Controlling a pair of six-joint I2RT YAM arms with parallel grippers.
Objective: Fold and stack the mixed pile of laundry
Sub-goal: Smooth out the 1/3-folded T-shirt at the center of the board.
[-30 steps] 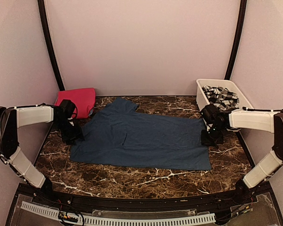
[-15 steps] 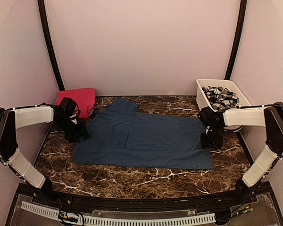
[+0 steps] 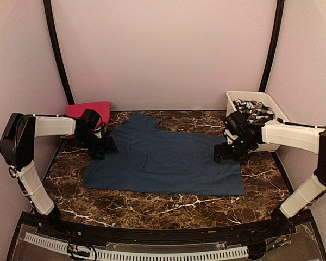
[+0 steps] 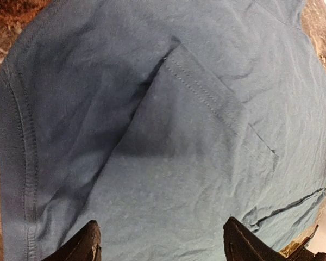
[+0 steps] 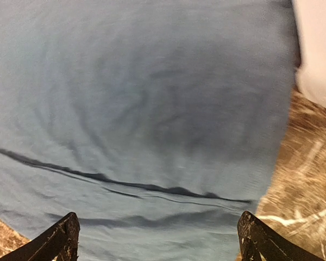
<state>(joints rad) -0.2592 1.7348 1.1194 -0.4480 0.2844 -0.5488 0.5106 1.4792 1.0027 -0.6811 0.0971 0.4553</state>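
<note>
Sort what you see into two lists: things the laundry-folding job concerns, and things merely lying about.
Job: blue shirt; magenta garment; grey-and-white patterned garment.
Lying about: white tub; marble table.

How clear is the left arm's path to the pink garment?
Probably yes. The pink garment lies close by the left pincer, which hangs open and empty over the blue shirt; nothing stands between them.

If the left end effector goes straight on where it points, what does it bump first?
Most likely the blue garment: the left end effector points down at it, open, and cloth fills its wrist view. The gap is unclear.
</note>
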